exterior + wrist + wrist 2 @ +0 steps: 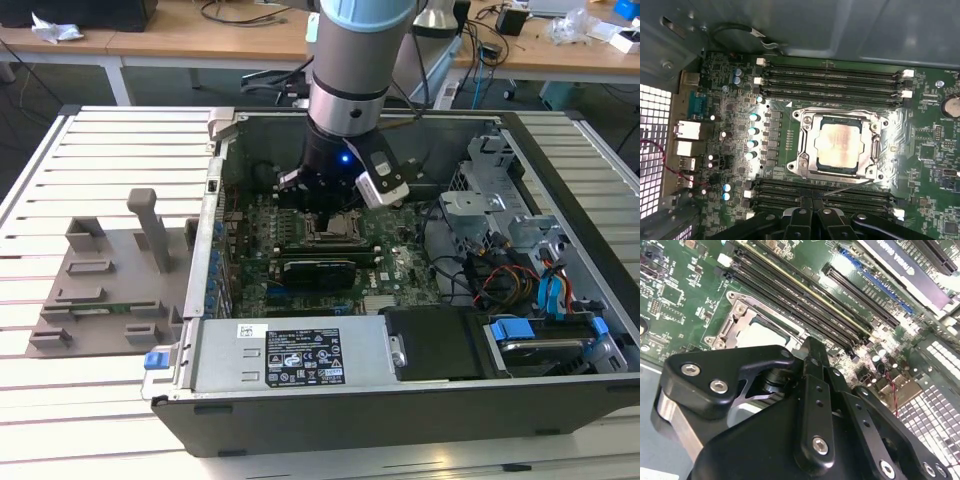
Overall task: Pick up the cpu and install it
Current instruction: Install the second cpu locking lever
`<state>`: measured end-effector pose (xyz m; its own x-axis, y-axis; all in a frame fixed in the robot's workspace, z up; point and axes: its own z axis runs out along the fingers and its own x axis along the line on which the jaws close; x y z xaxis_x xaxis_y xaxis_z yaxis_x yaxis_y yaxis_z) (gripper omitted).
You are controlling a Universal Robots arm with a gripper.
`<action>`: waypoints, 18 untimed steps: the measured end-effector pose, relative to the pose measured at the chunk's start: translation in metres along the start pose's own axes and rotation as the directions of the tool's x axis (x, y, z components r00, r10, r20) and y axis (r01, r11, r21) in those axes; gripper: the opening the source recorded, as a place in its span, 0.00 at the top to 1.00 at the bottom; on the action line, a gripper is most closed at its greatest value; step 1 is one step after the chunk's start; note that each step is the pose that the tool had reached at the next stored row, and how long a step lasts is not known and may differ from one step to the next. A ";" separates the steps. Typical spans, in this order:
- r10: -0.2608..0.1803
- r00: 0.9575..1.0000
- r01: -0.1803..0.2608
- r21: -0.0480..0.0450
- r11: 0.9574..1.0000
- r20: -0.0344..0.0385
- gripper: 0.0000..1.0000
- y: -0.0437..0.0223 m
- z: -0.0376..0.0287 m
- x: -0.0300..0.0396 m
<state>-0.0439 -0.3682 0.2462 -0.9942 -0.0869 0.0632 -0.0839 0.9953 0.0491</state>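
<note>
the cpu (pixel 840 145) sits in the socket (pixel 807 150) inside the case (pixel 400 400).

The gripper's (pixel 812 352) black body hides part of the cpu (pixel 767 335).

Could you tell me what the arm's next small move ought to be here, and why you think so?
Probably a short move of the claw down toward the motherboard. In the first wrist view the cpu already lies flat inside the socket frame, square to it, and the claw sits beside the socket holding nothing, so pressing the socket's lever down looks sensible.
</note>
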 end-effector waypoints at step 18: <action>0.000 1.000 0.000 0.000 1.000 0.000 0.89 -0.0002 0.0227 0.0059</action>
<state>-0.0512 -0.3680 0.2239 -0.9942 -0.0870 0.0630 -0.0840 0.9952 0.0493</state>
